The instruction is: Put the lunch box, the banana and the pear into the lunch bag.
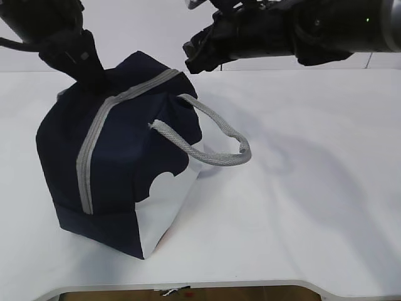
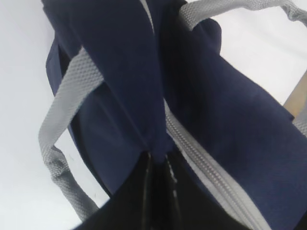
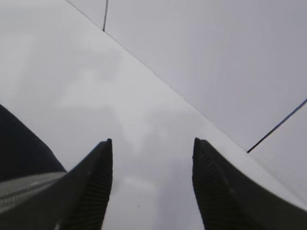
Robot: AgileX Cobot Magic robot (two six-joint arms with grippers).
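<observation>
Left end effector [image 2: 156, 165] is pinching the bag [image 1: 125, 163] at its top, seemingly near the zipper end; right end effector [image 3: 152, 187] is hovering open and empty, up-right of it.

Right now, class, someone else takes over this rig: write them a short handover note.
Left claw: shut on the lunch bag, pinching the navy fabric at its top back corner.
Right claw: open, empty, above the table behind the bag.
The bag's grey zipper looks closed; one strap handle hangs out to the side.
Lunch box, banana and pear: not visible in any view, so whether they are packed is unknown.
Left: check inside.
</observation>
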